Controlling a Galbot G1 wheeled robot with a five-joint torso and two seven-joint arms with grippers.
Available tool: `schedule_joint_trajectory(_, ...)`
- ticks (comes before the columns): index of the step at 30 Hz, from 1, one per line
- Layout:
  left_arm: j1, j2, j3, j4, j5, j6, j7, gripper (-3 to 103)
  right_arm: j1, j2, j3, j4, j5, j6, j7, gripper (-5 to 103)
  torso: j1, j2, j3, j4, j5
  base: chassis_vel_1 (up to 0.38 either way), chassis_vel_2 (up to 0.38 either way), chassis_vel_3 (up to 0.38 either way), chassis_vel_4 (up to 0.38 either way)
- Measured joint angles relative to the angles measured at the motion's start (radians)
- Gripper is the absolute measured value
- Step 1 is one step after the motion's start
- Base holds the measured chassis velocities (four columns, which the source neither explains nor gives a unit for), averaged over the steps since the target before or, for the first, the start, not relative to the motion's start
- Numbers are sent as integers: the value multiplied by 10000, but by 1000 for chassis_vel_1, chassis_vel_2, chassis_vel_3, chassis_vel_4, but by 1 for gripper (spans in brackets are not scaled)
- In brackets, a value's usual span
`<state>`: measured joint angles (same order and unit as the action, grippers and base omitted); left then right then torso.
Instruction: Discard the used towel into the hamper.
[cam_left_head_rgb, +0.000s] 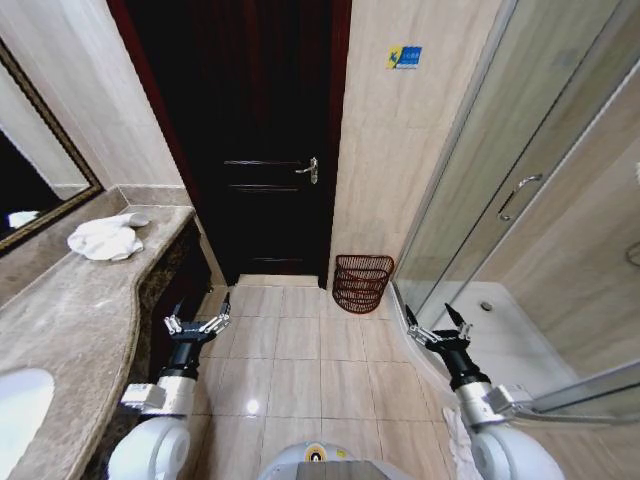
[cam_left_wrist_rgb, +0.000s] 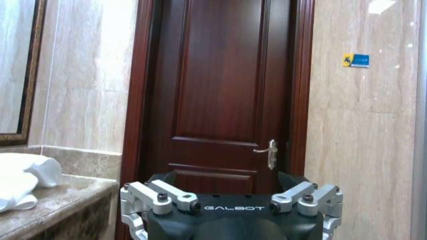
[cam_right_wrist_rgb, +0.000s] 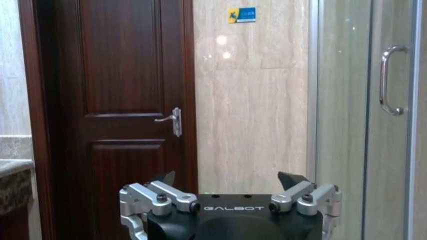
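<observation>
The used towel (cam_left_head_rgb: 106, 238) is a crumpled white heap at the far end of the marble counter (cam_left_head_rgb: 70, 320) on my left; the left wrist view catches its edge (cam_left_wrist_rgb: 23, 181). The hamper (cam_left_head_rgb: 362, 283), a small round reddish-brown openwork basket, stands on the floor against the wall beside the dark door. My left gripper (cam_left_head_rgb: 198, 318) hangs open over the floor next to the counter's front edge, well short of the towel. My right gripper (cam_left_head_rgb: 440, 322) is open too, low on the right near the shower glass. Both hold nothing. Each wrist view shows its own open gripper, left (cam_left_wrist_rgb: 227, 179) and right (cam_right_wrist_rgb: 227, 179).
A dark wooden door (cam_left_head_rgb: 255, 140) with a lever handle is shut straight ahead. A glass shower enclosure (cam_left_head_rgb: 520, 200) closes off the right side. A framed mirror (cam_left_head_rgb: 30, 180) hangs above the counter, and a white basin (cam_left_head_rgb: 20, 405) sits near me. Tiled floor (cam_left_head_rgb: 300, 350) lies open between.
</observation>
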<state>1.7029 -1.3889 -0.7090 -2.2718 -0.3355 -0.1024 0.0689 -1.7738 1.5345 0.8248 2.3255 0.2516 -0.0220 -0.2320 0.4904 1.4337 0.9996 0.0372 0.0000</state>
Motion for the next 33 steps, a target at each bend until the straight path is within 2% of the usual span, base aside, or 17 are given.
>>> schedule_joint_trajectory(33,51,-210,4,22,628,-194,342,100,-31,7,53,-195,38,545,-65,100,-1,0,0,-1,0,10,16,15,9)
